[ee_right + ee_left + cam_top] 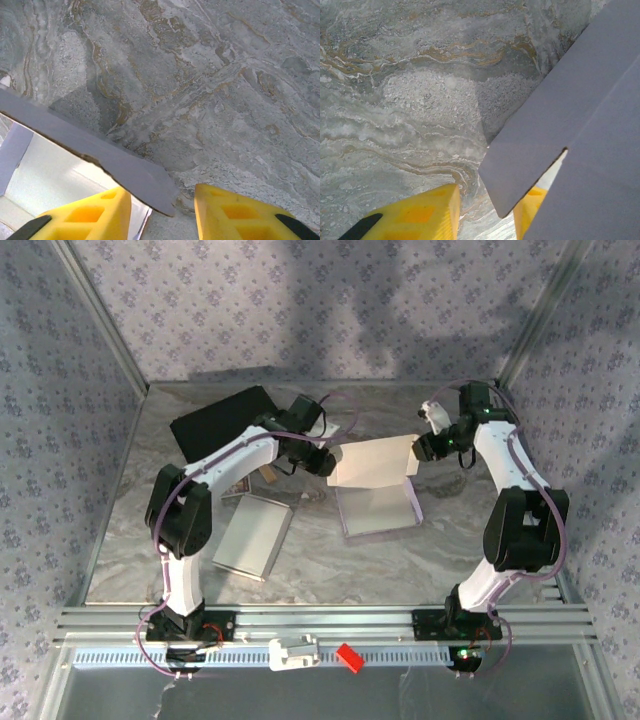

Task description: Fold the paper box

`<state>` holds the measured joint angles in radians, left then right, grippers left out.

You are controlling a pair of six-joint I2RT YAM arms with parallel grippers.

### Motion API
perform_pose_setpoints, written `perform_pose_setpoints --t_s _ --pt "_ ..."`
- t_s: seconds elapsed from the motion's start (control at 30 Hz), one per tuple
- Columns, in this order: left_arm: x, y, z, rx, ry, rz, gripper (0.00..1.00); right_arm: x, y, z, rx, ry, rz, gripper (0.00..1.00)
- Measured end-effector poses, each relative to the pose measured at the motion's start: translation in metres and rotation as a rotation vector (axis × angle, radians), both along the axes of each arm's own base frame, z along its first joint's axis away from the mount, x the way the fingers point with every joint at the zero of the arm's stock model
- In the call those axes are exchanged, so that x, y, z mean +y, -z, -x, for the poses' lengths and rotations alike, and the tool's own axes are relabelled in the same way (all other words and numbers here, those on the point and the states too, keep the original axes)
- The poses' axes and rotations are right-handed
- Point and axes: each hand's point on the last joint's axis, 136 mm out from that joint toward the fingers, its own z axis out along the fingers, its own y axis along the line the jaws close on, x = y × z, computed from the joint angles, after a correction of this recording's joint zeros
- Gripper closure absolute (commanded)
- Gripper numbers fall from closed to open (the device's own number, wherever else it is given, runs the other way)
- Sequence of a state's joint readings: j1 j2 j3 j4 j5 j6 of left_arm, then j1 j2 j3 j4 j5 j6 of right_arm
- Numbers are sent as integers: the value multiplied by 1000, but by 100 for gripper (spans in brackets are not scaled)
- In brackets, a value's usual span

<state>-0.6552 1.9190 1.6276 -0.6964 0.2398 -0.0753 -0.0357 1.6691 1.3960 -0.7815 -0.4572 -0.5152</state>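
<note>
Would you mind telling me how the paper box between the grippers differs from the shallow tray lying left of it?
The paper box has one panel standing up; the shallow tray has only low raised edges. The paper box sits between the left gripper and right gripper, panel ends between their open fingers; the shallow tray lies apart from both. Both are pale and rectangular.

Your bench (330, 580) carries one paper box (375, 480) at its middle, one pale shallow tray (250, 537) toward the near left edge and one black sheet (215, 420) at the far left corner. On your near rail (400, 655) sit one red piece (348, 657) and one white piece (293, 652).
</note>
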Motion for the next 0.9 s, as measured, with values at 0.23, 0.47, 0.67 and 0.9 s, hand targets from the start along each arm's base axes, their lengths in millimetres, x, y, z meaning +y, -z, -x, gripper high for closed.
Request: perform_pose_setpoints --t_s 0.23,0.47,0.67,0.9 --pt "0 1 1 9 -8 -1 82 7 5 2 16 -17 20 72" --pt "-2 2 -1 14 -24 -2 92 8 9 3 26 -9 49 88" --pt "-5 -1 -1 1 -51 -21 100 14 9 4 34 -5 76 100" --pt "0 -3 -14 -12 -147 -51 100 22 3 0 35 38 88 100"
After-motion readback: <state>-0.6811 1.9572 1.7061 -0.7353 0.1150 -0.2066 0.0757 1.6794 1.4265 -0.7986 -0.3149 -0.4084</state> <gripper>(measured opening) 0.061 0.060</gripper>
